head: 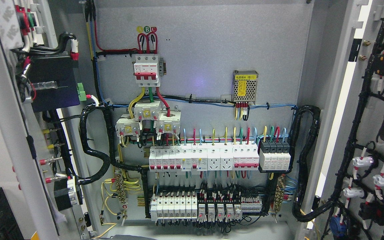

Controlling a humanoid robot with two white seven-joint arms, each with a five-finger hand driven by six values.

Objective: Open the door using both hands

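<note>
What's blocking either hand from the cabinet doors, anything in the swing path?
Cannot judge for the hands: neither shows in the head view. Both doors already stand swung wide, left door and right door, exposing the breaker panel. Nothing visible obstructs either door.

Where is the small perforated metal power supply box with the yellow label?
In the head view, the power supply box sits upper right on the cabinet's grey back panel, right of the red three-pole breaker and above the long breaker row.

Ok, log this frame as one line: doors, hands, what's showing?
left door open | right door open | cabinet wiring exposed | breakers visible | hands out of view
</note>
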